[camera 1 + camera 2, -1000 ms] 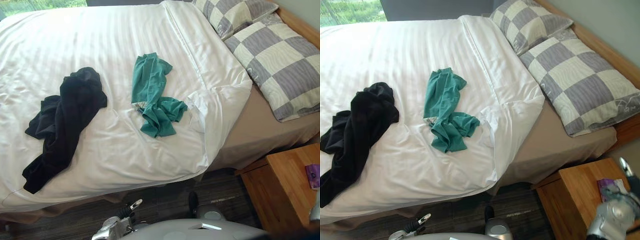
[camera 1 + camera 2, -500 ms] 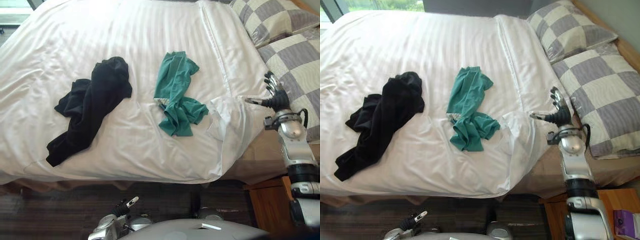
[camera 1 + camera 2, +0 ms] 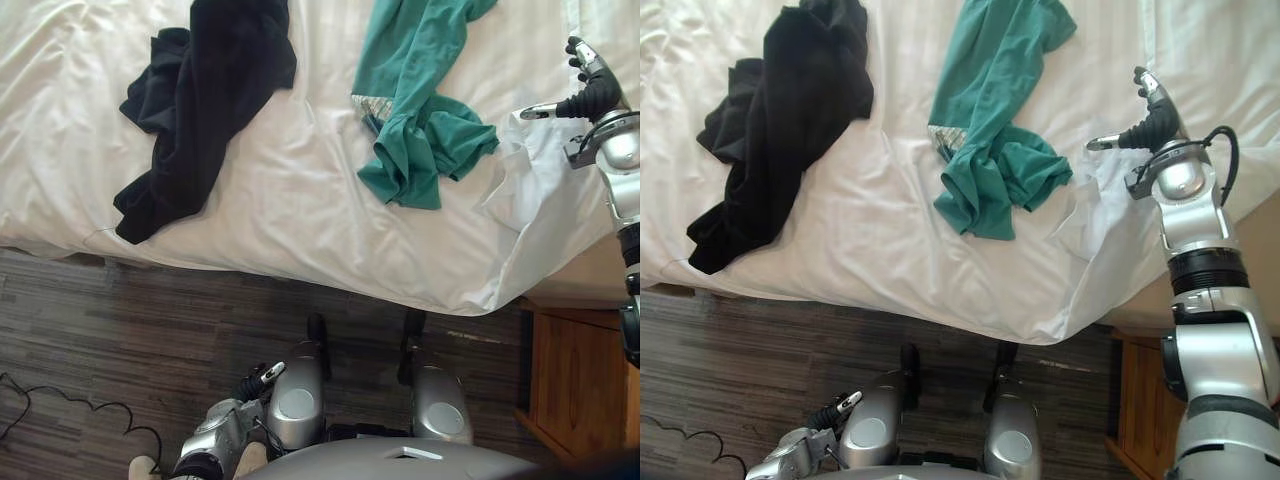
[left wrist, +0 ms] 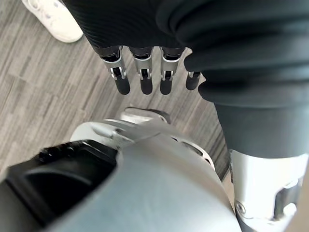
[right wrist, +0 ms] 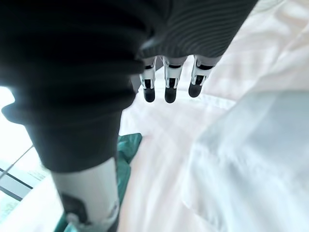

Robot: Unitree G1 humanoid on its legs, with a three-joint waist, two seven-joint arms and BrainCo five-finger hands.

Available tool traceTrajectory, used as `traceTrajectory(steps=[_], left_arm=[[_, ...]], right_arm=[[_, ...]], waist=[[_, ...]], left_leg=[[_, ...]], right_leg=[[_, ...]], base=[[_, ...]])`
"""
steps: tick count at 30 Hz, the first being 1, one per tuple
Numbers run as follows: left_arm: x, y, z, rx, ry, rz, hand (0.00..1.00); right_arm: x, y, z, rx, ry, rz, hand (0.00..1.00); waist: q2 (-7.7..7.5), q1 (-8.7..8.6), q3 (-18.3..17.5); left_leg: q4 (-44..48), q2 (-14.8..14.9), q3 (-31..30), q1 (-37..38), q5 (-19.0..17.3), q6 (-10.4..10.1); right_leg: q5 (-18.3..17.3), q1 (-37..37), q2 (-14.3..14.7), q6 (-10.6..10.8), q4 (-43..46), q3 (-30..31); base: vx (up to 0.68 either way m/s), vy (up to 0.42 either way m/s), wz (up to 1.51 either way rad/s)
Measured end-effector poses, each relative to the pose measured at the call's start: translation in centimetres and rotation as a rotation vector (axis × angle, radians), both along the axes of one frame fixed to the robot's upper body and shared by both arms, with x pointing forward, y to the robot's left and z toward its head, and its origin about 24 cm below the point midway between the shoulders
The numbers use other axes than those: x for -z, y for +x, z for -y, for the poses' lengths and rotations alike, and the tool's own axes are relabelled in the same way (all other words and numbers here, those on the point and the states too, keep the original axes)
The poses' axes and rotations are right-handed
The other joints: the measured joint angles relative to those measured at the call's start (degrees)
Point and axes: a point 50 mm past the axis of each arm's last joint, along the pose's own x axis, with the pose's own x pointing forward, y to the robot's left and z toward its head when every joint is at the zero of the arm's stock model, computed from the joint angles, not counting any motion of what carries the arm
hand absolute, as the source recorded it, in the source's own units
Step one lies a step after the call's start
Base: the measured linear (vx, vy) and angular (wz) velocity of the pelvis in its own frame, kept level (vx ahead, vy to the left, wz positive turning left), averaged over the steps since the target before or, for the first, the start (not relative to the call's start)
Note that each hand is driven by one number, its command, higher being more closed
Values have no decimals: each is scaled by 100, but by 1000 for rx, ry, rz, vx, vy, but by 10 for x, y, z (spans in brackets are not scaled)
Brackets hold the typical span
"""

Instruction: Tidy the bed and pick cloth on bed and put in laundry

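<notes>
Teal cloth (image 3: 990, 90) between black cloth (image 3: 790, 110), right hand (image 3: 1152, 128).

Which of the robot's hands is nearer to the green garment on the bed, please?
The right. The right hand is over the white duvet just beside the green garment; the left hand hangs low above the floor, well short of it.

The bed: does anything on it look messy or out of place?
Yes. A black garment and a green garment lie crumpled on the white duvet, and the duvet's corner near the open right hand is folded back and rumpled.
</notes>
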Motion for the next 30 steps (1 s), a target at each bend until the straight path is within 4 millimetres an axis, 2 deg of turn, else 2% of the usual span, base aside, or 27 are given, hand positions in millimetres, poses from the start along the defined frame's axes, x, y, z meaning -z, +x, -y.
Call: traceTrajectory(steps=[4,7,10,11,15,20,22,25,27,29,30], left_arm=[[-4,9,7,27,-32,35,0],[-5,11,10,45,-36,47,0],[-5,11,12,61,-44,48,0],[-5,11,12,64,-46,51,0],[-7,12,12,76,-46,60,0],[-8,11,11,83,-45,65,0],[-9,12,7,88,-38,73,0],[-8,6,2,73,-29,67,0],[-6,-1,-3,48,-20,51,0],[-3,-14,-10,44,16,7,0],[-1,-18,-11,37,19,-6,0]], right_arm=[[7,1,9,65,-63,-118,0],[8,-1,16,100,-55,-144,0],[7,-2,16,98,-71,-161,0],[10,-5,17,90,-67,-167,100],[25,-17,19,59,-73,-180,100],[55,-34,23,52,-77,-202,100],[70,-40,22,57,14,-169,100],[96,-57,20,87,149,-110,100],[117,-72,20,123,221,-105,100],[146,-99,25,201,298,-119,100],[151,-105,28,223,309,-123,0]], waist=[[147,19,124],[222,8,185],[227,-17,187],[226,-18,187],[222,-66,188],[149,-134,180],[29,-159,158],[-194,-335,23],[-359,-415,-194],[-527,-459,-498],[-553,-492,-585]], left_leg=[[-100,-100,3,-35,67,38],[-194,-144,-4,-97,148,46],[-296,-179,7,-45,197,58],[-356,-199,19,-12,230,57],[-399,-208,86,40,251,60],[-524,-203,219,327,253,64],[-582,-199,287,407,265,82],[-590,-193,299,433,264,82],[-647,-193,340,463,264,82],[-804,-192,506,716,261,77],[-841,-192,545,771,259,73]], right_leg=[[18,-74,-89,5,14,-7],[69,-162,-128,1,13,-27],[70,-164,-151,1,13,-26],[73,-163,-166,-2,14,-24],[95,-161,-195,-1,14,9],[99,-5,-177,0,7,138],[98,15,-162,1,-18,162],[99,93,-144,7,-119,166],[111,102,-113,26,-176,184],[114,207,-62,31,-243,349],[116,232,-56,34,-260,368]], base=[[-1,11,3],[-11,12,7],[0,0,0],[0,0,0],[-24,2,-5],[-22,4,-13],[-38,-15,-15],[0,-1,-1],[25,-2,-11],[70,2,-33],[74,1,-38]])
